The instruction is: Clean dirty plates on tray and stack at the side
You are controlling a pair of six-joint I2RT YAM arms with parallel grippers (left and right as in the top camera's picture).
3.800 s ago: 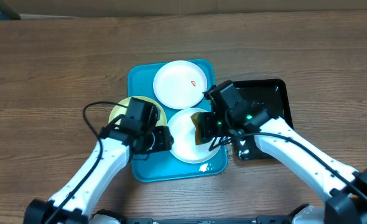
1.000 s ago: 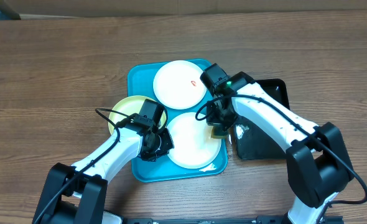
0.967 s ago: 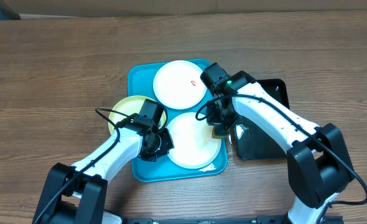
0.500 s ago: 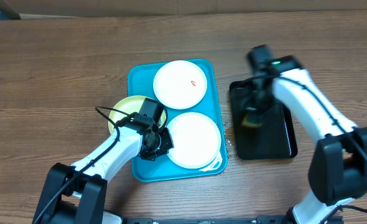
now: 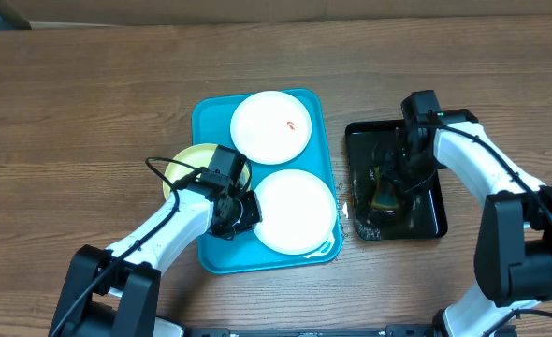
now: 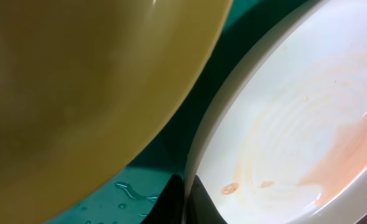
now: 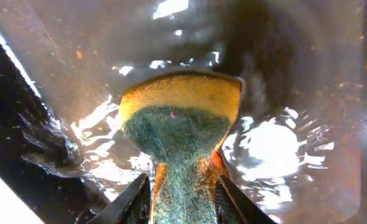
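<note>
1. Overhead: three plates are in view, two white and one pale yellow-green.
   - All three are on or at the turquoise tray (image 5: 210,117), mid-table.
   - The far white plate (image 5: 267,131) carries one small orange-red smear (image 5: 292,124) right of its middle.
   - The near white plate (image 5: 299,211) fills the tray's near right part.
   - The yellow-green plate (image 5: 187,161) hangs over the tray's left rim and is partly hidden by the left arm.
   - The left gripper (image 5: 246,211) sits at the near white plate's left edge.
   - There are two trays in all. The second is a glossy black tray (image 5: 430,211) to the right, apart from the turquoise one and wet inside.
   - The right gripper (image 5: 388,187) is over the black tray, above the one sponge (image 5: 385,200).
   - Everything stands on a wooden table (image 5: 89,94).

2. Left wrist: the left gripper (image 6: 185,199) is closed, its dark fingers (image 6: 202,202) pinching the white plate's rim.
   - The white plate (image 6: 295,124) shows pale orange streaks and a few wet spots.
   - The yellow-green plate (image 6: 78,81) fills the upper left.
   - A strip of the turquoise tray (image 6: 190,130) shows between the two plates, with several water droplets (image 6: 126,186) on it.

3. Right wrist: the sponge (image 7: 180,124), yellow with a green scouring face, lies on the black tray's wet, glinting floor (image 7: 295,74).
   - The right gripper (image 7: 183,199) has one finger on each side of the sponge's near end.
   - The fingers (image 7: 130,199) stand apart, but I cannot tell whether they press the sponge.
</note>
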